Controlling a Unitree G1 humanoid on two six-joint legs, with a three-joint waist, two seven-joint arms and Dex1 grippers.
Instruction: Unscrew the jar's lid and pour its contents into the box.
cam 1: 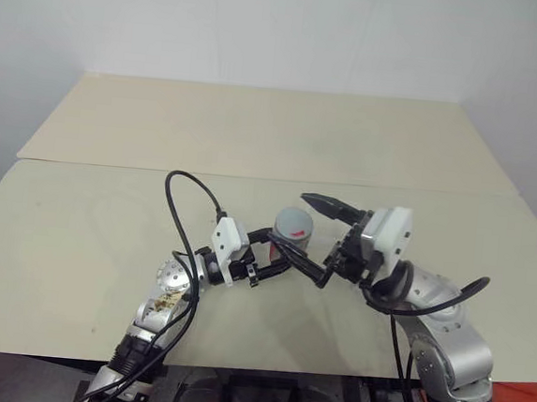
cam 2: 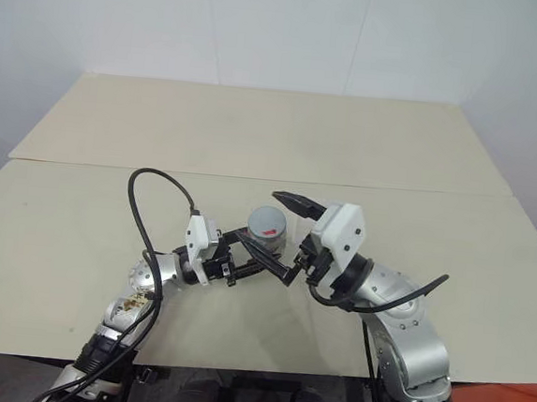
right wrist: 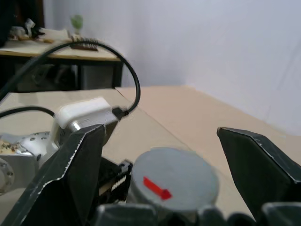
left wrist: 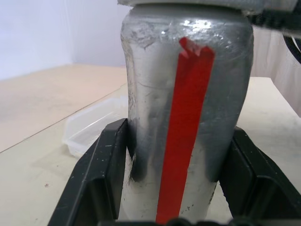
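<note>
The silver-grey jar with a red stripe down its side stands upright just above the table, and my left gripper is shut on its body from the left. The grey lid with a red mark sits on top of the jar. My right gripper is open, with one finger on each side of the lid and a gap to it on both sides. The clear plastic box lies flat on the table behind the jar in the left wrist view.
Two beige tabletops meet at a seam running across the scene. A black cable loops up from my left wrist. A white wall stands behind the far table.
</note>
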